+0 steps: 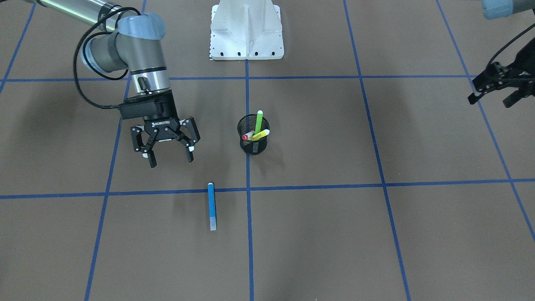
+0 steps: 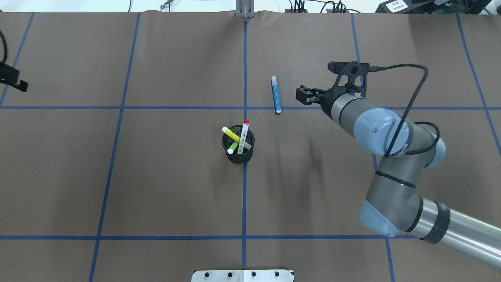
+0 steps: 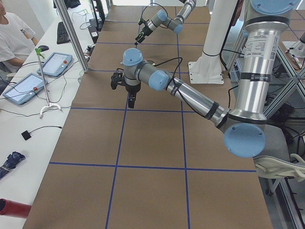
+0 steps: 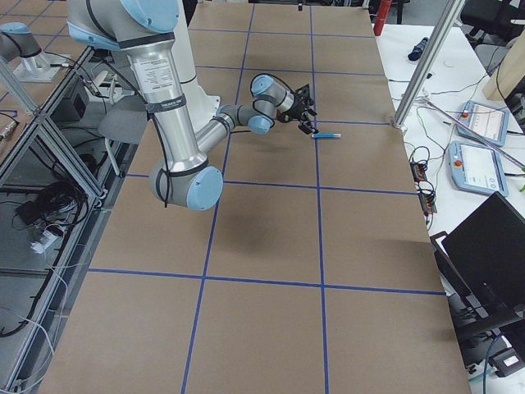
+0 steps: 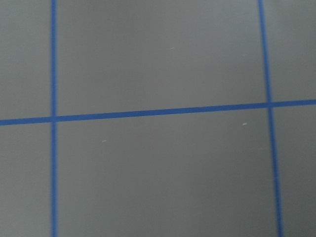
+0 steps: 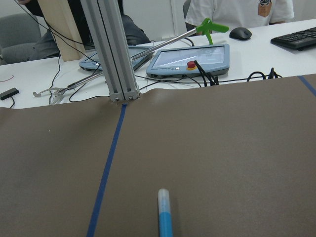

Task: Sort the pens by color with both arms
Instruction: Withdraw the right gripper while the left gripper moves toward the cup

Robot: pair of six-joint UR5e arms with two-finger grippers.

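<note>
Overhead exterior: one blue pen (image 2: pixel 276 95) flat, three pens (image 2: pixel 231 134) in cup (image 2: pixel 240 157); right end effector (image 1: pixel 171 162) wide.

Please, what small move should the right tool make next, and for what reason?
Probably shift the right tool sideways away from the mesh cup. It hangs open and empty, the blue pen already lies alone on the table, and the green pen, yellow pen and red-capped pen stand in the cup.

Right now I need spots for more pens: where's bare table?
The table between the cup and the left gripper is bare. Crowded only beside the blue pen, where the right gripper hovers open.
</note>
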